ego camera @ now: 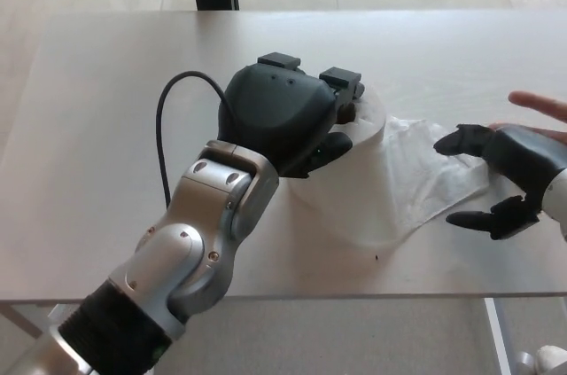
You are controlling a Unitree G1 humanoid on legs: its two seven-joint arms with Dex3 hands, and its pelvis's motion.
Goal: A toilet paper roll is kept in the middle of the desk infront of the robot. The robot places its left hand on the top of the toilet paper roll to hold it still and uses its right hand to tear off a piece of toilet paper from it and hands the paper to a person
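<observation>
Two hands: left hand (288,118) covers the roll (354,189); right hand (500,180) spread, empty.

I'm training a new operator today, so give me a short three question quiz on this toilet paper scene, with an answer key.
1. True or false: the left hand rests on top of the toilet paper roll.
2. Which side of the roll does the loose paper sheet trail toward: A the robot's left, B the robot's right?
3. Fill in: the right hand is ___, its fingers apart at the sheet's edge, with a person's fingers just beyond it.

Key: 1 true; 2 B; 3 open.
</observation>
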